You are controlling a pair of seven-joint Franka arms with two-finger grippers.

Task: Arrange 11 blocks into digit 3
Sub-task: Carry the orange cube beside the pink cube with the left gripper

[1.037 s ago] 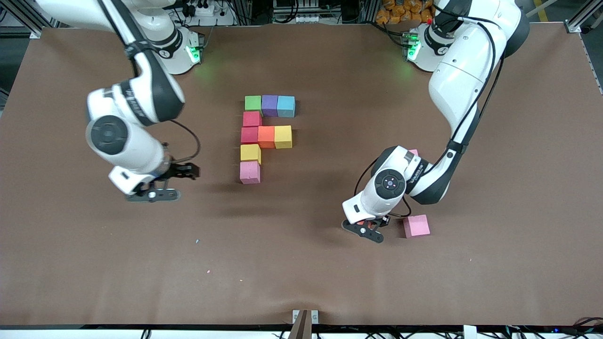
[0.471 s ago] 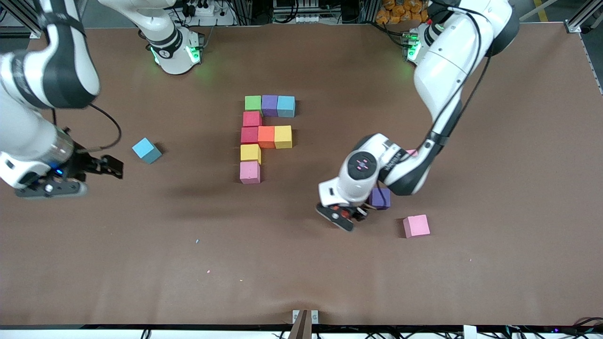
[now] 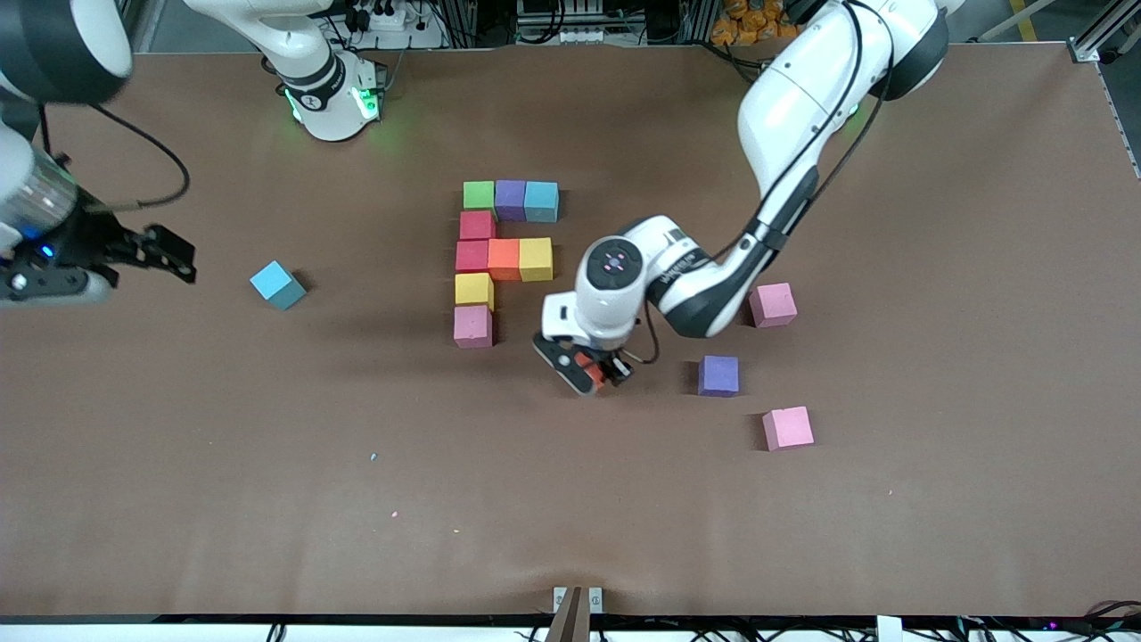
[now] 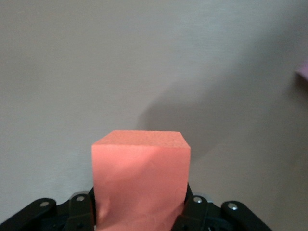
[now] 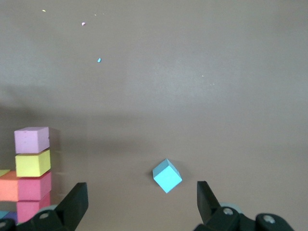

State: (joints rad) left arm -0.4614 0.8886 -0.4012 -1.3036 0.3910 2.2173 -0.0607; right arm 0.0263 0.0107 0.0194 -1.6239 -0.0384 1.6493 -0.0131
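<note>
3 loose blocks (image 3: 718, 375) lie toward the left arm's end from the digit 3 (image 3: 499, 259); 1 block (image 3: 277, 285) toward the right arm's.

Robotics lab, not a home or shop. Wide bench covered in plain brown matte sheeting (image 3: 891, 553), framed by silver aluminium extrusion rails (image 3: 1092, 45) at the corners. Two white-and-black robot arm bases bolted along one long edge, each with a green status light (image 3: 364, 102). Black cables and a white power strip (image 3: 383, 16) crowd that same edge. Small silver metal bracket (image 3: 577, 599) clamped mid-way on the facing long edge.
</note>
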